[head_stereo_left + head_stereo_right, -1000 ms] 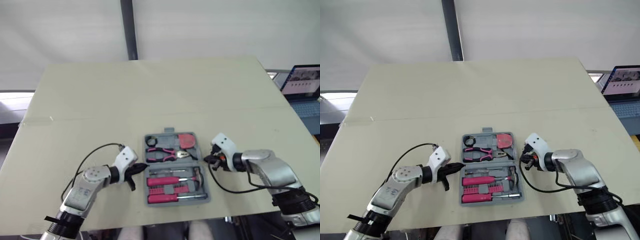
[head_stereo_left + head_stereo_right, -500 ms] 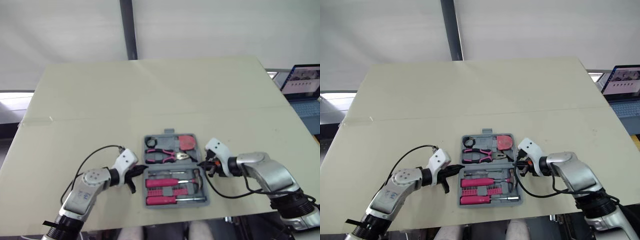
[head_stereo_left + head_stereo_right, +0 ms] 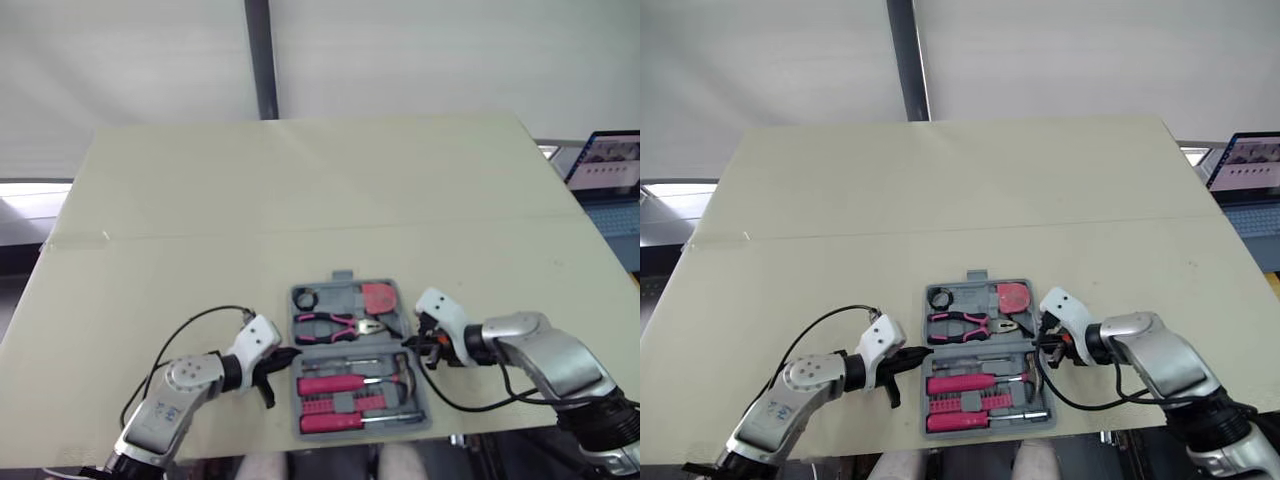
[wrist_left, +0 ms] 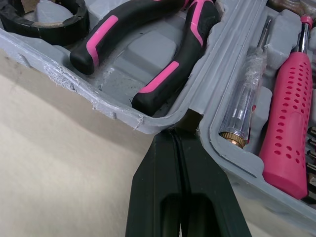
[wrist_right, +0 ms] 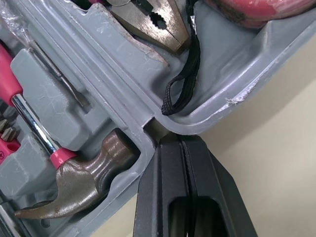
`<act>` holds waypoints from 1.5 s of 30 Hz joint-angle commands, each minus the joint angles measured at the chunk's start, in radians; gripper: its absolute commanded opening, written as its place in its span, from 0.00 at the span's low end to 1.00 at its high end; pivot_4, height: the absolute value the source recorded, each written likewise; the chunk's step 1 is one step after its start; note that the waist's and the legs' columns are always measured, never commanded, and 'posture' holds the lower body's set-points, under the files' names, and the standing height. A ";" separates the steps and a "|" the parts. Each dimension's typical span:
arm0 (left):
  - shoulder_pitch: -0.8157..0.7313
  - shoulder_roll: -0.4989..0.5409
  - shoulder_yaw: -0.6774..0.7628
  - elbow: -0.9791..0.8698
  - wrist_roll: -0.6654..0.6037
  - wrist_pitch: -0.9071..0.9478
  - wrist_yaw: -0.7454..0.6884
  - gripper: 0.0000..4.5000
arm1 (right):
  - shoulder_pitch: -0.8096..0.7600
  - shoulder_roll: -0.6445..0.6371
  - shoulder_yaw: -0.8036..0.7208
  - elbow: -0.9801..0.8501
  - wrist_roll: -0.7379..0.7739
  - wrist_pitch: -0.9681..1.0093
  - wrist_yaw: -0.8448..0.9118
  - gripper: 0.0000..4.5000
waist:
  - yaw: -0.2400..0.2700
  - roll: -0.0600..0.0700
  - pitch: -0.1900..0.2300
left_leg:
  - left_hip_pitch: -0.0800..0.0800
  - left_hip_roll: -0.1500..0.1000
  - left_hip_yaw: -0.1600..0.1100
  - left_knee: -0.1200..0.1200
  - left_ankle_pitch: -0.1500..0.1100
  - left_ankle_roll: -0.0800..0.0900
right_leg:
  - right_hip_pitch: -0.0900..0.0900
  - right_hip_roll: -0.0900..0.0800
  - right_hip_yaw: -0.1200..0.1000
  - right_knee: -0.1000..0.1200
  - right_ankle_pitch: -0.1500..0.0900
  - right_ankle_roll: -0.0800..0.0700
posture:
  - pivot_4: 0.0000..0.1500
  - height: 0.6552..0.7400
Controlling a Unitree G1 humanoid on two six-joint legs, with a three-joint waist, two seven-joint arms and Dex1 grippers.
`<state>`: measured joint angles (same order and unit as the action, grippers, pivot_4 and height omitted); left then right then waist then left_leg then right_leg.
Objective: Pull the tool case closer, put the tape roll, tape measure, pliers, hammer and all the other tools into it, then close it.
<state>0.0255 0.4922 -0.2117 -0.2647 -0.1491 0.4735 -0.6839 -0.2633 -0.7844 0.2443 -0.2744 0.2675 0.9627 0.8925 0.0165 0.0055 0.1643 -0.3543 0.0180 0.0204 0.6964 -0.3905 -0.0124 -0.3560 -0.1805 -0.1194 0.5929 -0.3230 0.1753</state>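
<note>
Here: beige table (image 3: 300, 190), tool case (image 3: 352, 346), laptop (image 3: 610, 165).

Silver-grey shells covered the left arm (image 3: 165, 405) at seven o'clock and right arm (image 3: 545, 355) at four o'clock, with white wrist housings (image 3: 258, 335) and looping black cables (image 3: 215, 311); left end effector (image 3: 283, 355) and right end effector (image 3: 410, 342) were black.

From the head, our two eyes look forward and down over the table (image 3: 300, 190), side by side, and both take in the open tool case (image 3: 338, 296). Our wrist cameras sit very close, looking along the left gripper (image 4: 180, 140) and right gripper (image 5: 182, 145) at opposite hinge ends. Both catch the pliers (image 4: 173, 74).
</note>
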 commanded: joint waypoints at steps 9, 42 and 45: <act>0.055 0.026 -0.032 -0.041 -0.001 0.028 -0.015 0.01 | 0.030 -0.010 0.012 -0.065 0.046 0.032 0.026 0.00 | 0.004 0.000 0.000 | 0.000 0.000 0.000 0.000 0.000 0.000 | 0.000 0.000 0.000 0.000 0.000 0.000 | 1.00 1.00; 0.220 0.223 0.223 -0.332 -0.306 -0.096 -0.286 0.00 | -0.074 -0.034 -0.263 0.187 0.242 0.002 0.109 0.06 | 0.005 0.001 0.002 | -0.001 0.001 0.000 0.000 0.000 0.000 | -0.001 0.000 0.000 -0.001 0.000 0.000 | 1.00 1.00; 0.213 0.215 0.129 -0.300 -0.219 -0.162 -0.284 0.00 | -0.104 -0.005 -0.267 0.217 0.291 0.039 0.130 0.31 | 0.008 0.002 0.003 | -0.001 0.000 0.001 0.000 0.000 0.000 | -0.001 0.000 0.000 -0.001 0.000 0.000 | 1.00 1.00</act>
<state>0.2362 0.7134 -0.0376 -0.5604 -0.4085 0.3543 -0.9609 -0.3456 -0.7903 0.0080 -0.0591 0.5135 0.9832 0.9948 0.0243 0.0079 0.1671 -0.3557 0.0182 0.0211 0.6968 -0.3905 -0.0124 -0.3566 -0.1806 -0.1193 0.5914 -0.3230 0.1753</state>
